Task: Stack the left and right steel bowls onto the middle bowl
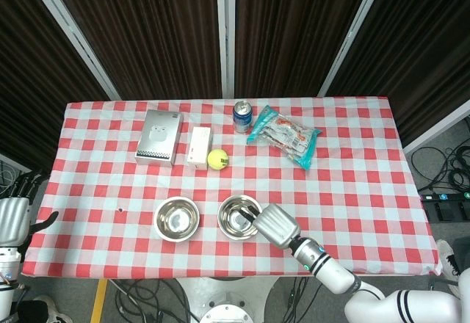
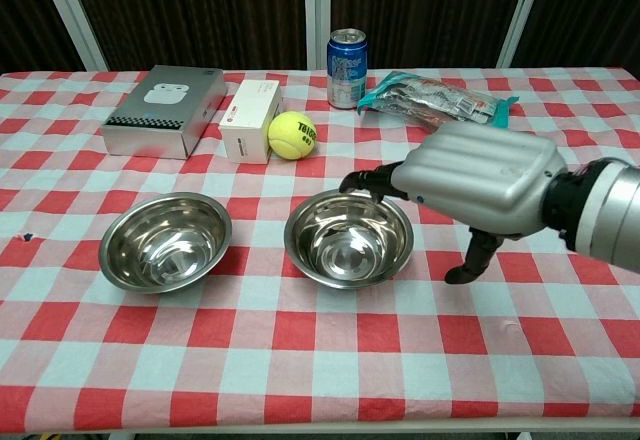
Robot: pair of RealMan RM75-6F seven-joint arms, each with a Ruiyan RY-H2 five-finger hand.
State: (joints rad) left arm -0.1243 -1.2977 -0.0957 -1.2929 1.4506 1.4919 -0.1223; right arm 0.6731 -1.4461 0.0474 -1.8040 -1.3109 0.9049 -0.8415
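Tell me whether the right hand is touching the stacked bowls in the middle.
Cannot tell. In the chest view the right hand has fingertips at the far rim of the stacked bowls, but neither view plainly shows contact or a gap.
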